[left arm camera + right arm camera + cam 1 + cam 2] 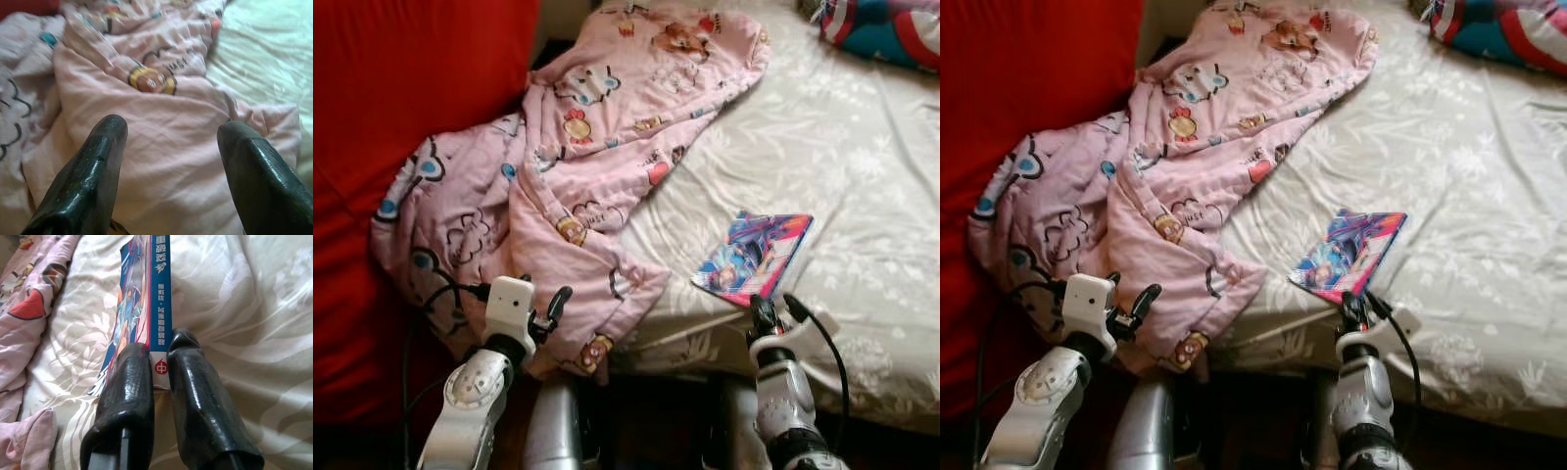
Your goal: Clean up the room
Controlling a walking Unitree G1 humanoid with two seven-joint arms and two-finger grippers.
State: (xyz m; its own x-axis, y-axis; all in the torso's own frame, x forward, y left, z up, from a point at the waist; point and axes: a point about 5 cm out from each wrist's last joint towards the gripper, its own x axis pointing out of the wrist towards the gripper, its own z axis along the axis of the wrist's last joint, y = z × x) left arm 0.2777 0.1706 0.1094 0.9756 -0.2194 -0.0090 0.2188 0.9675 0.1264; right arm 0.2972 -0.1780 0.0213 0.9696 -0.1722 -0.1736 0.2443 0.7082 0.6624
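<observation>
Bed layout, seen from the near edge.

The blanket [578, 186] lies crumpled on the left part of the bed [862, 176] and runs from the far side down to the near edge, where its corner hangs over. The book [754, 257] is tilted up on edge to the right of the blanket, near the front edge and apart from it. A pillow [886, 29] sits at the far right corner. The left gripper [548, 313] is at the blanket's near corner; the right gripper [159, 367] touches the book's near end, one finger on each side of the spine.
</observation>
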